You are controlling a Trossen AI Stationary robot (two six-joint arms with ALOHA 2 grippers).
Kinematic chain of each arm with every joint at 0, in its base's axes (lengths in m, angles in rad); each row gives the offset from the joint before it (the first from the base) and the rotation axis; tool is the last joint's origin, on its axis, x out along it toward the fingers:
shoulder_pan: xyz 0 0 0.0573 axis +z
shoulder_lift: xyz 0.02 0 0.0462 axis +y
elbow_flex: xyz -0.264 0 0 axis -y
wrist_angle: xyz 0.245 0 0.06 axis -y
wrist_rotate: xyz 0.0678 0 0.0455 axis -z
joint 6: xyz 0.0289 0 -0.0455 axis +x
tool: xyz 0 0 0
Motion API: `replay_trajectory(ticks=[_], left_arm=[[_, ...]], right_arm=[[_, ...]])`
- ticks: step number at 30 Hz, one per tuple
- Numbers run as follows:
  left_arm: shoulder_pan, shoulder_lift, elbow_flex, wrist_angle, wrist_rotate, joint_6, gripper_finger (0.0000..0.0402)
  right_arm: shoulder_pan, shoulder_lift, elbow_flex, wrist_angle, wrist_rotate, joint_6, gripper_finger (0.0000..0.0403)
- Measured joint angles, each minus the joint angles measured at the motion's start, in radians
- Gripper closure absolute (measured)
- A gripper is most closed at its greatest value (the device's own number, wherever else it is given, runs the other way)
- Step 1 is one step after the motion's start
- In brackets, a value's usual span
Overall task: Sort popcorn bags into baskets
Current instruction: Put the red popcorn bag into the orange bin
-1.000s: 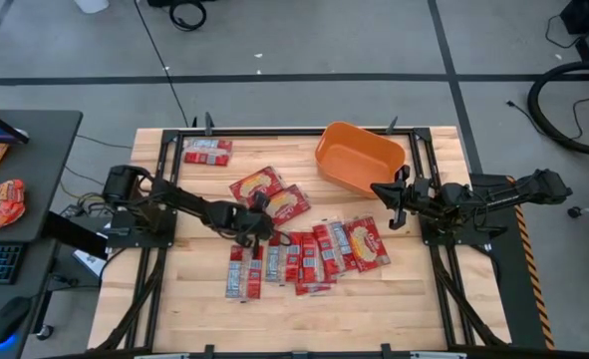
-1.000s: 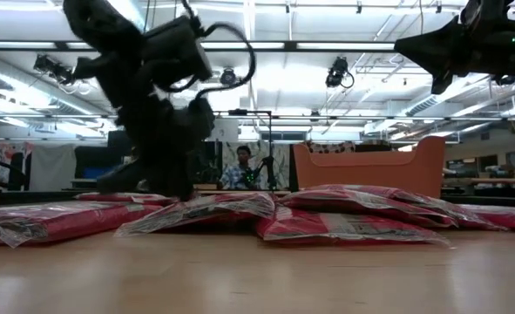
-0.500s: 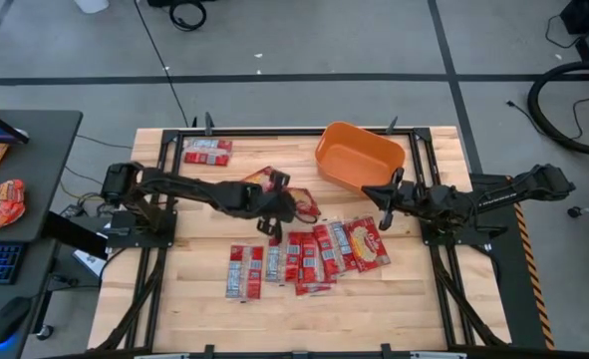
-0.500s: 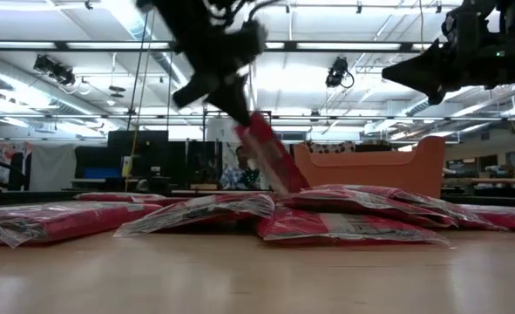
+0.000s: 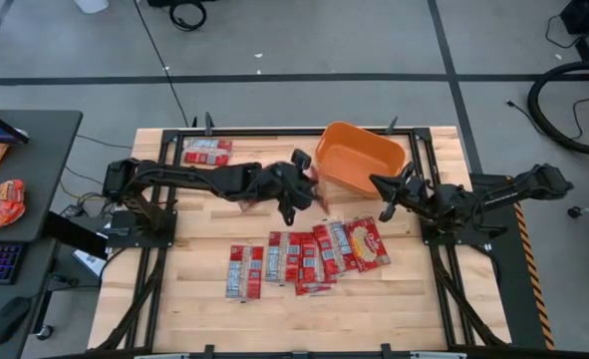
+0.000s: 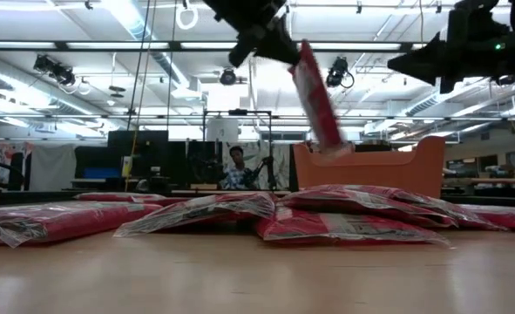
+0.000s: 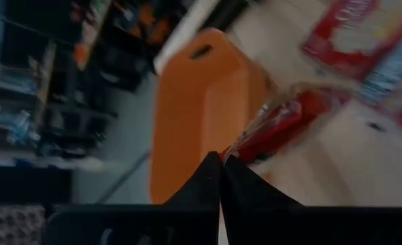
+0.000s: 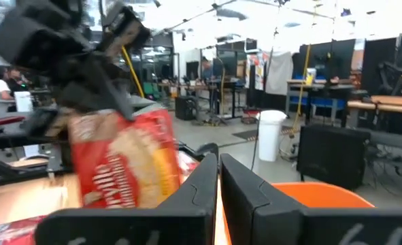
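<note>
My left gripper (image 5: 307,189) is shut on a red popcorn bag (image 6: 317,98) in the air, just beside the near-left wall of the orange tub (image 5: 360,155). The bag also shows in the right wrist view (image 8: 124,163) and in the left wrist view (image 7: 282,119). My right gripper (image 5: 379,184) hangs shut and empty at the tub's near right side. Several red bags (image 5: 304,259) lie flat and overlapping in a row at the table's middle. One more bag (image 5: 207,152) lies flat at the far left. My left gripper pinches the bag's upper edge (image 6: 301,51) between its two fingers, coming from the table's left and slanting down. The bag hangs tilted below the fingers, lifted clear of the table and of the other bags.
Black frame rails (image 5: 164,170) run along both sides of the table. A side desk on the left holds a keyboard and an orange-red snack pouch (image 5: 3,202). A person (image 6: 239,166) sits in the room far behind the table.
My left gripper has risen from the table's middle and gone toward the tub at the far right. It has carried one red bag with it: the bag's gripped end came up first, and now the whole bag hangs clear of the table.
</note>
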Motion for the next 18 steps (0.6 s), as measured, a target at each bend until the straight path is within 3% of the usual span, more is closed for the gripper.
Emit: replay_trajectory(ticks=[9,18], left_arm=[[0.127,0.030,0.000,0.262,0.189,0.035,0.0400],[0.206,0.206,0.003,0.611,0.300,0.151,0.0400]], right_arm=[[0.092,-0.102,0.000,0.021,0.048,-0.137,0.0378],[0.155,-0.142,0.000,0.021,0.100,-0.223,0.0378]])
